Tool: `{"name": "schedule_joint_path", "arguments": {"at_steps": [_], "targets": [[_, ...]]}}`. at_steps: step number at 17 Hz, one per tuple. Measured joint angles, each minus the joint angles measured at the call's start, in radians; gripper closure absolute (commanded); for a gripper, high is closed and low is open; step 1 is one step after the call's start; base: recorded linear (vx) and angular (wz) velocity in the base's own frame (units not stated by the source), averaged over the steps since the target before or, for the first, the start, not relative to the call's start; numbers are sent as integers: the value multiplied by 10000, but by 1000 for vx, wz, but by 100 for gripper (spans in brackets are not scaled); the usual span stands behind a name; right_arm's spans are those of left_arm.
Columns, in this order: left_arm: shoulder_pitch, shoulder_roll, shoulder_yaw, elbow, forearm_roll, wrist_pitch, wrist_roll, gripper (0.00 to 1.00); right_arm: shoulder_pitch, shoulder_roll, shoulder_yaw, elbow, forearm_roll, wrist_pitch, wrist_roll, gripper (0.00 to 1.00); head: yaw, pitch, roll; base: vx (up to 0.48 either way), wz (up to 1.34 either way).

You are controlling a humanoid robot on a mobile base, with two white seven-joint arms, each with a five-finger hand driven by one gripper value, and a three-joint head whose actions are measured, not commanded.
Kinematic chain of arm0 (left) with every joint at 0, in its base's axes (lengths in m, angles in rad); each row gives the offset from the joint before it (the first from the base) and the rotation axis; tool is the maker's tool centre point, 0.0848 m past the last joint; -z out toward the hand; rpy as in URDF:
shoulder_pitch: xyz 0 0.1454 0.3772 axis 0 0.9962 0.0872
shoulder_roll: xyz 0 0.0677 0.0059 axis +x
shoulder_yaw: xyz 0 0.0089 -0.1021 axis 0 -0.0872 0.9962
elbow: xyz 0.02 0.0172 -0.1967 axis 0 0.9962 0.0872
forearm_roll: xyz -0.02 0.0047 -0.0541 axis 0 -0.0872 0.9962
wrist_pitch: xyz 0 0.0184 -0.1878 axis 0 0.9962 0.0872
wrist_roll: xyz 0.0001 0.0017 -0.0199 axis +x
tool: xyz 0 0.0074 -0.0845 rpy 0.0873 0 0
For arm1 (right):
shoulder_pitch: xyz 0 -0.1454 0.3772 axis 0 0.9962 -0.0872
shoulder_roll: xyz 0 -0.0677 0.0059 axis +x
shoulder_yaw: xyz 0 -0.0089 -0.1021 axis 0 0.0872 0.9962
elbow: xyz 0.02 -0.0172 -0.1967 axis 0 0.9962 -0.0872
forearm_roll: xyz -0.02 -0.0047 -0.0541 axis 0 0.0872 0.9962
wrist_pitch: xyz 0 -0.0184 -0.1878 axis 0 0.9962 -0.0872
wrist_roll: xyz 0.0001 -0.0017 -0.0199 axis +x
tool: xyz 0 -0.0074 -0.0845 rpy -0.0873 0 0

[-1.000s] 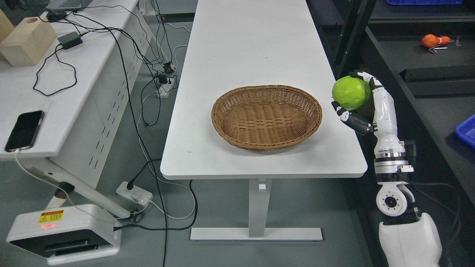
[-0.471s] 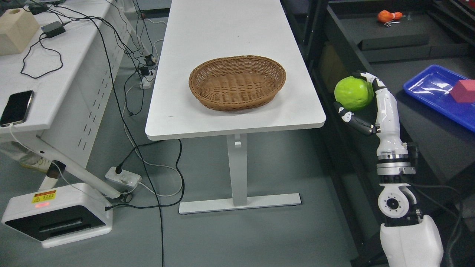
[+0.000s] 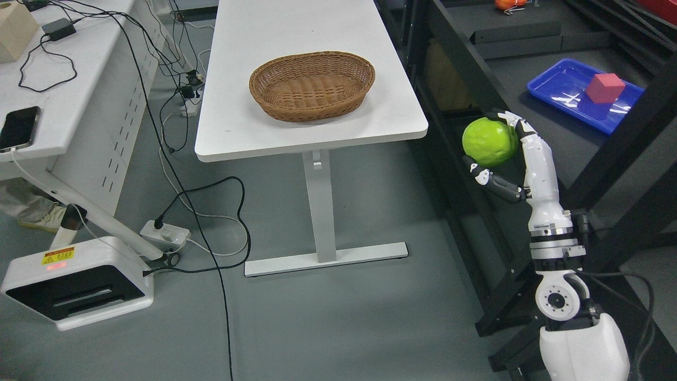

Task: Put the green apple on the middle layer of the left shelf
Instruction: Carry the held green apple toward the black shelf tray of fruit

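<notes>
The right hand (image 3: 500, 159) comes up from the lower right on a white arm and is grasping the green apple (image 3: 490, 142): fingers (image 3: 521, 129) curl over its top and right side, thumb sits under it at the lower left. The apple is held in the air, just beside the front edge of the dark shelf (image 3: 460, 69), at approx. the level of the layer that carries the blue tray (image 3: 555, 84). It is not resting on any layer.

On the tray stands 1 red cube (image 3: 604, 88). Farther back on the shelf, at the top edge of the view, lies an orange item (image 3: 509, 3), too small to identify, perhaps a toy.

Left of the shelf is the white surface (image 3: 264, 127) w/ 1 empty wicker basket (image 3: 312, 84) on it, well apart from the apple. On the far-left desk lies 1 phone (image 3: 18, 128) w/ a cable. A white box w/ a yellow label (image 3: 74, 286) and black cables lie on the floor.
</notes>
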Motion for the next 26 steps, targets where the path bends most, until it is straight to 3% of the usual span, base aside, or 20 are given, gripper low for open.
{"name": "schedule_joint_path", "arguments": {"at_steps": [12, 18, 26], "targets": [[1, 0, 0, 3, 0, 0, 0, 0, 135, -12, 297, -36, 4, 328, 6, 98, 0, 0, 0, -194, -196], [0, 2, 0, 0, 0, 0, 0, 0, 36, -207, 262, -44, 6, 1005, 12, 98, 0, 0, 0, -56, -910], [-4, 2, 0, 1, 0, 0, 0, 0, 12, -1036, 295, -47, 24, 1457, 431, 98, 0, 0, 0, 63, -1180]]}}
